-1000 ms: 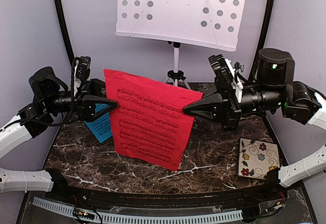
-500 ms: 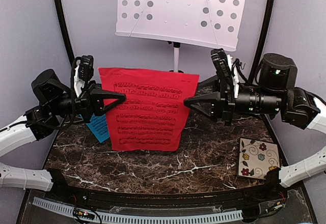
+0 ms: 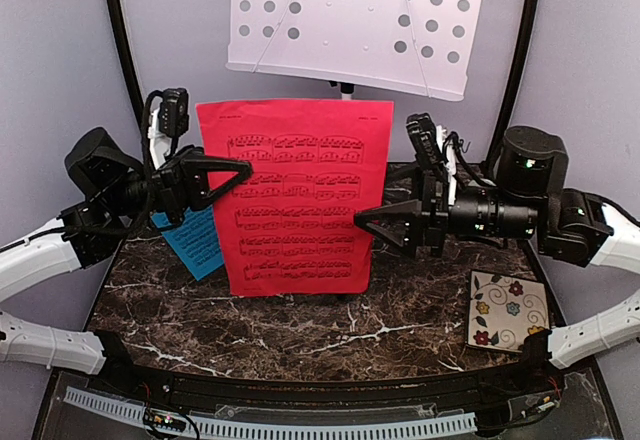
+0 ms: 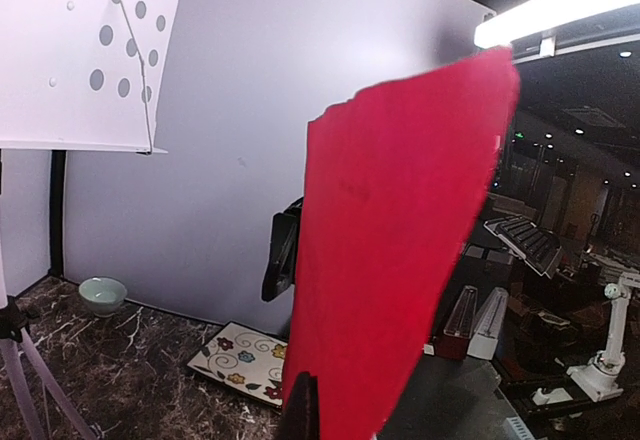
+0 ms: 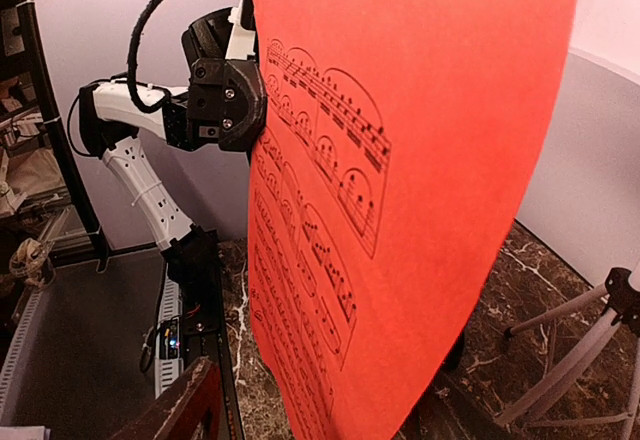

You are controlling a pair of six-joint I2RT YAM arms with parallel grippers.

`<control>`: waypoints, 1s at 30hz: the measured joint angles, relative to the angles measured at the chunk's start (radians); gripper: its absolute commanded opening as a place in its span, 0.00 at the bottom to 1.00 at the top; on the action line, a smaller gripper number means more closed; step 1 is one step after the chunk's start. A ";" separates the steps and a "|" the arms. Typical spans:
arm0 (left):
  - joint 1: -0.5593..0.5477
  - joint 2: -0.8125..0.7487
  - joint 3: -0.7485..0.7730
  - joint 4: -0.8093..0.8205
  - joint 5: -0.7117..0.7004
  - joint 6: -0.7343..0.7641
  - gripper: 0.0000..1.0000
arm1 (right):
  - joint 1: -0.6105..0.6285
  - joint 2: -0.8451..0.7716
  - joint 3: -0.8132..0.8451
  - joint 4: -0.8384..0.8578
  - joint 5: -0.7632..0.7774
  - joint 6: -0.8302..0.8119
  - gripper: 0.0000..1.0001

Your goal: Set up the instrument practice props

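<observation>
Entry: red page in the air, stand not yet loaded.

State of my tools: left gripper (image 3: 238, 173) is clamped on the red page (image 3: 295, 195), pinching its 9 o'clock edge a little above the middle. Right gripper (image 3: 362, 220) sits at the page's 4 o'clock edge with jaws apart. In the right wrist view one finger (image 5: 185, 400) stands clear of the sheet. The other finger is partly hidden behind the paper. I judge that the right side bears no load.

Where things are: the page hangs upright over the middle of the table (image 3: 300, 325), print toward me, top edge near the lower lip of the stand (image 3: 350, 20) at 12 o'clock. The blue page (image 3: 197, 243) lies behind it at 9 o'clock, partly covered. The tile (image 3: 510, 310) is at 4 o'clock. No metronome in view.

Handling notes:
- Single sheet, very light and limp. From the left wrist view it bows along its length.
- One edge pinch carries it, but the free side may swing or curl.
- It tears or creases easily, so no tugging between the arms.
- Best hold is on a side edge, upper half, so that the sheet hangs straight.
- The bottom edge must meet the stand's ledge first, then lean back on the desk.

Risk: the sheet could slide off the ledge once let go.
</observation>
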 measured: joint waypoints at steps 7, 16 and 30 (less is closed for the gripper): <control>0.000 0.032 0.023 0.029 0.014 -0.061 0.00 | 0.000 0.000 0.000 0.033 -0.035 0.034 0.36; 0.000 0.068 0.041 0.066 0.024 -0.119 0.00 | 0.000 -0.001 -0.011 0.066 -0.055 0.077 0.24; 0.000 0.124 0.143 0.011 0.011 -0.122 0.23 | 0.000 0.017 0.006 0.110 0.042 0.138 0.00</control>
